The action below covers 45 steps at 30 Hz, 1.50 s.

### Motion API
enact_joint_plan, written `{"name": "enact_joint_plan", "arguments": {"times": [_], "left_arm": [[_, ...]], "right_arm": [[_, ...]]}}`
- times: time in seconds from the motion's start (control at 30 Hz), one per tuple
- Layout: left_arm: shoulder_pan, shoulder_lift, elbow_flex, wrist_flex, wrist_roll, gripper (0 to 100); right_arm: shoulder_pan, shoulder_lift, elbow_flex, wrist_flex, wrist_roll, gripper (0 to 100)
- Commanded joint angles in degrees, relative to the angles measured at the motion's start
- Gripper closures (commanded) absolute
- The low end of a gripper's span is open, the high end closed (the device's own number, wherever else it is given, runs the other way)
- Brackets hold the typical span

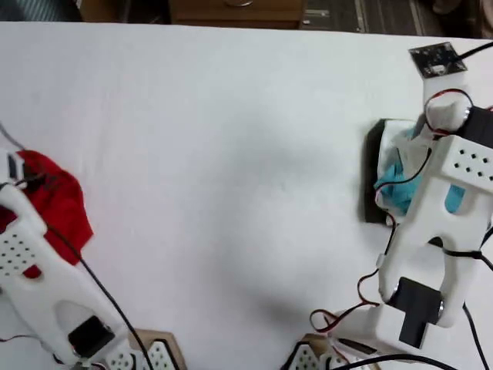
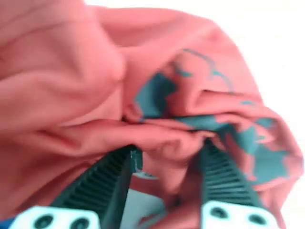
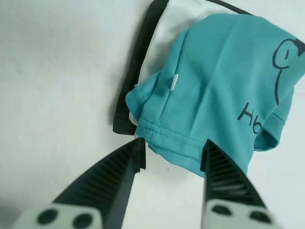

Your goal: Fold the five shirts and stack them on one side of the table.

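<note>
A crumpled red shirt (image 1: pixel 60 202) with a teal print lies at the table's left edge. My left gripper (image 2: pixel 169 152) is down on it, open, with bunched folds of the red shirt (image 2: pixel 95 71) between its fingers (image 2: pixel 107 183). At the right side lies a stack: a black shirt (image 3: pixel 142 52) at the bottom, a white shirt (image 3: pixel 177 19) on it, and a loosely folded teal shirt (image 3: pixel 219 81) on top. My right gripper (image 3: pixel 174 152) hangs open just above the teal shirt's hem, holding nothing. From above, the right arm (image 1: pixel 451 193) covers much of the stack (image 1: pixel 373 173).
A white cloth covers the table (image 1: pixel 231 154), with a broad bare stretch between the two arms. Both arm bases (image 1: pixel 146 354) and red and black cables (image 1: pixel 347 312) sit at the front edge. Wooden furniture (image 1: pixel 235 11) stands behind the far edge.
</note>
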Motion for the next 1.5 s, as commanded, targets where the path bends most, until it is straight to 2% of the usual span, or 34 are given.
{"name": "enact_joint_plan", "arguments": {"times": [0.0,0.03,0.2,0.33,0.5,0.63,0.7,0.87,1.03,1.13,1.23,1.47], "left_arm": [[7.3,-1.0,-1.6,2.5,2.7,99],[9.5,-1.0,-3.7,4.6,3.0,97],[24.4,-1.1,-20.4,14.9,3.2,98],[35.5,-7.3,-25.0,14.6,2.7,98],[50.8,-16.6,-24.9,14.6,0.6,98],[57.1,-20.6,-24.9,14.6,0.4,97],[58.2,-21.7,-25.0,14.6,0.4,92],[57.7,-25.1,-25.0,14.6,0.4,72],[56.6,-31.2,-25.5,14.4,0.7,72],[53.5,-35.8,-25.5,14.3,0.7,74],[45.5,-38.2,-25.0,14.3,0.7,74],[18.6,-36.0,-22.5,14.2,0.3,74]], "right_arm": [[2.5,-3.3,-0.1,0.4,-0.1,79.7],[2.9,-3.3,-0.1,0.4,-0.1,79.7],[3.8,-3.3,-0.1,0.4,-0.1,79.7],[3.9,-3.3,-0.1,0.4,-0.1,79.7],[4.4,-3.2,-0.1,0.4,-0.2,79.7],[4.4,-3.2,-0.1,0.4,-0.3,79.7],[4.4,-3.2,0.0,0.4,-0.4,79.7],[3.9,-3.2,0.0,0.4,-0.4,79.7],[0.2,-3.2,0.0,0.4,-0.5,79.7],[-3.5,-3.2,0.0,0.4,-0.7,79.7],[-9.7,-3.1,0.0,0.4,-1.7,79.7],[-31.9,-2.7,-0.1,-1.8,-1.8,79.6]]}}
